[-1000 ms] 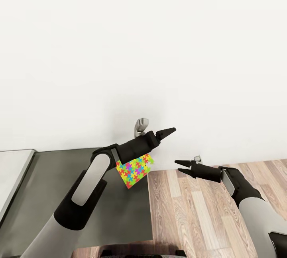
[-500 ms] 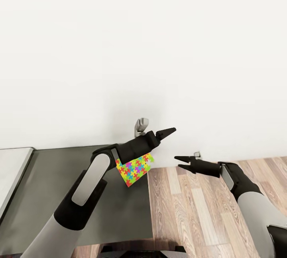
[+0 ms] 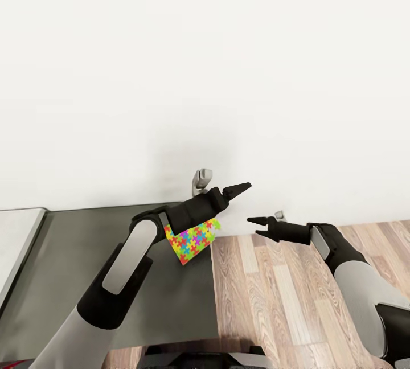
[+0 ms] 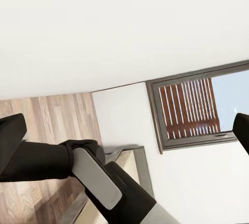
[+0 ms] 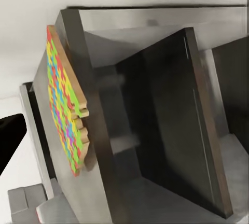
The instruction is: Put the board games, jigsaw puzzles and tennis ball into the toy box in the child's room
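Jigsaw puzzle, a flat box in yellow, blue, pink and green interlocking pieces (image 3: 193,241), lies at the far corner of the dark grey cabinet top (image 3: 85,266), partly hidden under our left forearm. From the right wrist view the puzzle box (image 5: 65,99) shows a single thick edge, so we judge only one puzzle sits there; we cannot be sure.

Left gripper (image 3: 236,189) hangs past the cabinet's edge, above and beyond the box, jaws spread with nothing between them. Right gripper (image 3: 257,221) is out over the wood-plank floor (image 3: 285,295), fingers slightly apart, empty, pointing toward the box.

Progress, as we judge it: puzzle not yet lifted. We see no toy box from here, so carrying comes after the grasp.

Around: plain white wall (image 3: 228,73) close behind; a small grey fitting (image 3: 200,181) on the left gripper itself; pale grey-white desk top (image 3: 17,244) adjoining at the far left. Our own left forearm crowds the approach to the box.
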Robot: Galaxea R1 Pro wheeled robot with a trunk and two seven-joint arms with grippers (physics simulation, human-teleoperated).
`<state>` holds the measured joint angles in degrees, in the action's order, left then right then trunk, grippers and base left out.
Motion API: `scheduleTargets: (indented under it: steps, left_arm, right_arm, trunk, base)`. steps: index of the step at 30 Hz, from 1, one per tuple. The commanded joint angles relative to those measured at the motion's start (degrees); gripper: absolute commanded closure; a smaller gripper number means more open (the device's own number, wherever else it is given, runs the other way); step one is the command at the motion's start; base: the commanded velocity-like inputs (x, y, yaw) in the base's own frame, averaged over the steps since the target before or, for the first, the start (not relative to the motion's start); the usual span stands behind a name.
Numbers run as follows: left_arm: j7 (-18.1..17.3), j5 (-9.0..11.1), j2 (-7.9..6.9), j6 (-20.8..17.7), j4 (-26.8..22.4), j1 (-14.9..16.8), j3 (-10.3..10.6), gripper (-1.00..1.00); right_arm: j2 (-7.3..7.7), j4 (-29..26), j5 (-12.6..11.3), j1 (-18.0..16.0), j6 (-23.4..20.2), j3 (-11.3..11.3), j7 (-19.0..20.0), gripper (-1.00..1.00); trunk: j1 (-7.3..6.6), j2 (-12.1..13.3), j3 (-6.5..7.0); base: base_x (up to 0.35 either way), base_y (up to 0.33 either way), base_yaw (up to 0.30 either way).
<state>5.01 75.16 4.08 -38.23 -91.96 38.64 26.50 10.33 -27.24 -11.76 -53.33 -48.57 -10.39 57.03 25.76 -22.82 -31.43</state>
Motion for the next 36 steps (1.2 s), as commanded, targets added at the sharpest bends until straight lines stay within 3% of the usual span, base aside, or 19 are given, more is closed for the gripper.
scheduleTargets:
  steps: [1,22,36]
  left_arm:
    - [0.53,0.60,0.02,-0.18,-0.06,0.04,-0.01,-1.00]
    - [0.44,0.65,0.05,-0.18,-0.06,0.04,0.04,-1.00]
    - [0.44,0.67,0.05,-0.18,-0.06,0.04,0.04,-1.00]
  right_arm:
    - [-0.07,0.17,-0.03,-0.28,-0.19,-0.15,-0.12,-1.00]
    - [-1.05,0.58,-0.45,-1.19,0.60,-0.15,-1.01,-1.00]
    - [-1.06,-0.53,-0.64,-0.73,3.07,-0.16,-0.10,-1.00]
  trunk:
    - [0.03,-0.10,-0.17]
    - [0.03,-0.10,-2.09]
    - [0.03,-0.10,-2.46]
  base:
    - [0.000,0.000,0.000]
    - [0.000,0.000,0.000]
    - [0.000,0.000,0.001]
